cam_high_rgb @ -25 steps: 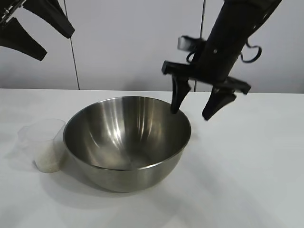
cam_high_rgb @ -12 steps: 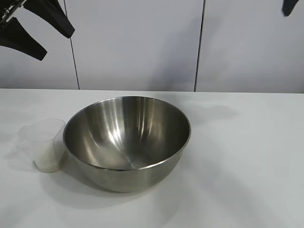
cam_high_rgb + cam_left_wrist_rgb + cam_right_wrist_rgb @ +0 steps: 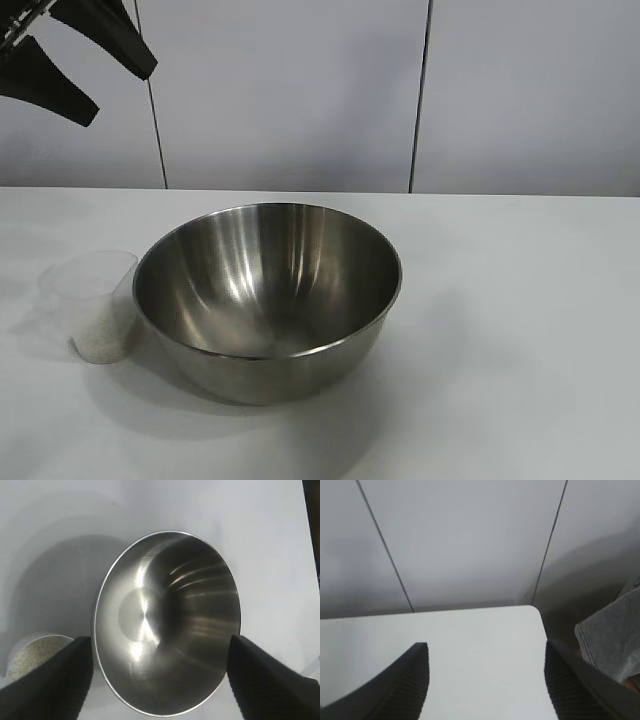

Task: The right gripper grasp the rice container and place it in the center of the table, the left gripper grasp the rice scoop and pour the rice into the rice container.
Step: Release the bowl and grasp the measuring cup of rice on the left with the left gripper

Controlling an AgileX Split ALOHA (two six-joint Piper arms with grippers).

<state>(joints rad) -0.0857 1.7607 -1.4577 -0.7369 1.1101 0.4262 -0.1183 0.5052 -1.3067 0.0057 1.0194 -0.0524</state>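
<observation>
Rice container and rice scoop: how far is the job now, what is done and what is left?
Done, it seems: the rice container stands near the middle of the table, and the right pincer is open over a bare table corner, holding nothing. In hand: nothing; the left pincer hangs open high above. Left: the rice scoop, beside the container, holds the rice. The bowl is empty, so grasping and pouring remain.

lab test bench | bare white table (image 3: 520, 300) | grey panelled wall (image 3: 290, 90)

White table (image 3: 520, 330) carries rice container (image 3: 268, 295) at centre; rice scoop (image 3: 95, 305) just beside it at 9 o'clock.
</observation>
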